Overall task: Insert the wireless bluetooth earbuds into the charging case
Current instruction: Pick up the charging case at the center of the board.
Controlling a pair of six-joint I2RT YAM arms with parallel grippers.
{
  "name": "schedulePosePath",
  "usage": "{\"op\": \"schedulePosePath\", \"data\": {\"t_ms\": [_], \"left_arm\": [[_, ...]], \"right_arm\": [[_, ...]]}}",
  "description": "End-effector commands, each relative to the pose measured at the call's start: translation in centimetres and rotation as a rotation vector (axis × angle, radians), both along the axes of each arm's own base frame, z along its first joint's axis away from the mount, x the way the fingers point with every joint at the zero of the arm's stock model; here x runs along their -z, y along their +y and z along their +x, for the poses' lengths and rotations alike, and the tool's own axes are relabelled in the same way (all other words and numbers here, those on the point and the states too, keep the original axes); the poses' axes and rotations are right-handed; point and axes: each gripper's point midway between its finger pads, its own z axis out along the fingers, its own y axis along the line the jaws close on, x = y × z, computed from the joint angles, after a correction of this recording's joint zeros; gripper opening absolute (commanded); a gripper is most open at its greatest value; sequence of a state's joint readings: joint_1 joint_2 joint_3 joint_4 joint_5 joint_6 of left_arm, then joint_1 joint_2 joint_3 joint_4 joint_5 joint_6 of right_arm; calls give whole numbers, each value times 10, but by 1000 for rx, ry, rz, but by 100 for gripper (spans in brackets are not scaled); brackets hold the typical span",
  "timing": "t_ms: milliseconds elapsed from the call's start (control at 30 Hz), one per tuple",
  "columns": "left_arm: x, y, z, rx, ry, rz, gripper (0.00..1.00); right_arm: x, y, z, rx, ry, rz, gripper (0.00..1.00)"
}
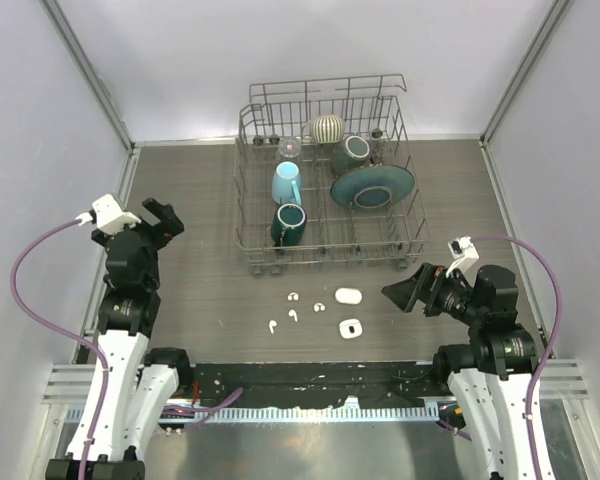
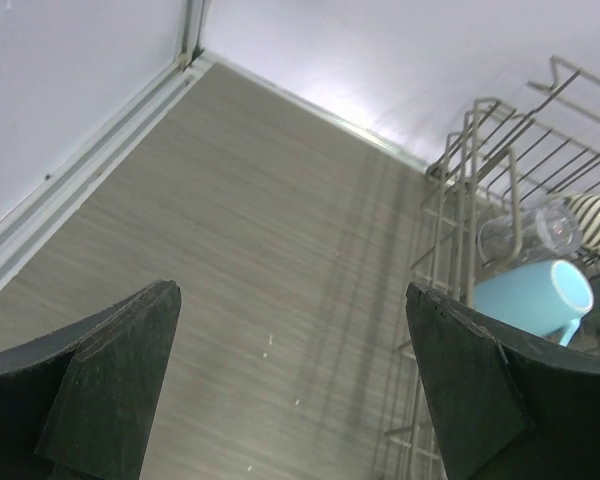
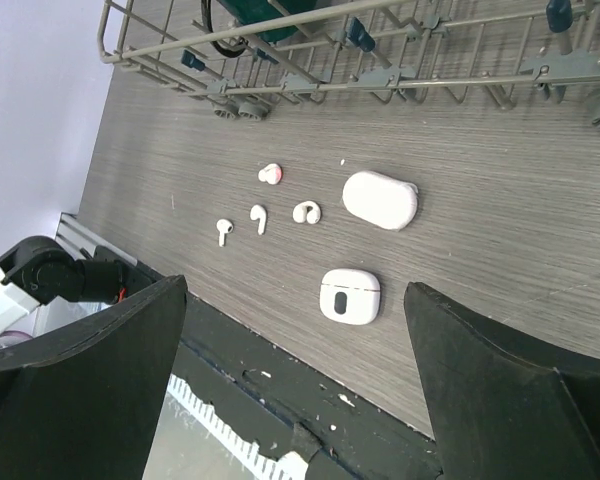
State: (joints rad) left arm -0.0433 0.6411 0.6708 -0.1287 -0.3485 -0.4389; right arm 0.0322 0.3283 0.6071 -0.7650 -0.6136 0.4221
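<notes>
Two white stemmed earbuds lie on the table near its front edge, one [image 1: 293, 314] beside the other [image 1: 273, 324]; the right wrist view shows both [image 3: 258, 217] [image 3: 222, 230]. Two more small white earpieces [image 3: 306, 211] [image 3: 270, 173] lie just beyond them. A square white charging case [image 1: 350, 328] [image 3: 350, 295] with a dark slot lies shut. An oval white case [image 1: 348, 296] [image 3: 380, 199] lies just behind it. My right gripper [image 1: 402, 292] [image 3: 295, 390] is open and empty, above the table to the right of the cases. My left gripper [image 1: 162, 217] [image 2: 290, 400] is open and empty, far left.
A wire dish rack [image 1: 325, 190] stands at the back centre with a light blue mug [image 1: 286, 183] [image 2: 535, 298], dark green mugs, a teal plate [image 1: 372, 186] and a glass. A black rail [image 1: 310, 372] runs along the table's front edge. Walls close both sides.
</notes>
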Motion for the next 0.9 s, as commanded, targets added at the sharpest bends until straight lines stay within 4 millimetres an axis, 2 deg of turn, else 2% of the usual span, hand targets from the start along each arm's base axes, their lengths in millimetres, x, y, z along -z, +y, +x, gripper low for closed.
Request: {"op": "schedulePosePath", "data": {"t_ms": [0, 100, 133, 233, 300, 333, 367, 433, 467, 567, 600, 633, 700, 733, 800, 833, 867], "left_arm": [[6, 1, -18, -7, 69, -12, 100], [-1, -21, -21, 139, 37, 25, 100], [-4, -36, -20, 236, 17, 47, 100], [14, -45, -14, 261, 57, 16, 100], [22, -49, -11, 283, 97, 14, 100], [16, -54, -11, 309, 95, 6, 100], [17, -58, -12, 331, 112, 6, 100], [12, -66, -12, 379, 124, 4, 100], [16, -81, -18, 479, 153, 23, 100], [20, -83, -22, 493, 178, 12, 100], [25, -83, -22, 492, 195, 9, 100], [28, -83, -22, 486, 210, 3, 100], [36, -78, -26, 463, 258, -6, 100], [36, -76, -26, 448, 271, -4, 100], [46, -67, -28, 392, 307, -11, 100], [51, -66, -29, 387, 321, -19, 100], [57, -61, -30, 360, 344, -15, 100]], "right_arm": [[-4, 1, 7, 1, -21, -1, 96], [-6, 2, 8, -3, -24, 5, 96], [-7, 3, 8, -9, -18, 8, 96], [-14, 4, 14, -9, -5, 18, 96], [-39, 5, 25, -5, -73, 27, 96], [-47, 5, 31, -6, -92, 26, 96], [-57, 3, 44, 6, -111, 14, 96], [-63, 5, 56, -10, -111, -9, 96], [-66, 4, 65, -22, -116, -49, 96], [-60, 13, 74, -36, -128, -198, 96], [-47, 29, 71, -83, -122, -294, 96], [-44, 39, 67, -113, -126, -333, 96], [-37, 47, 58, -125, -136, -443, 96], [-36, 55, 47, -144, -176, -510, 96], [-33, 74, 25, -238, -192, -506, 96], [-30, 90, 9, -303, -204, -505, 95], [-26, 95, 2, -330, -197, -525, 96]]}}
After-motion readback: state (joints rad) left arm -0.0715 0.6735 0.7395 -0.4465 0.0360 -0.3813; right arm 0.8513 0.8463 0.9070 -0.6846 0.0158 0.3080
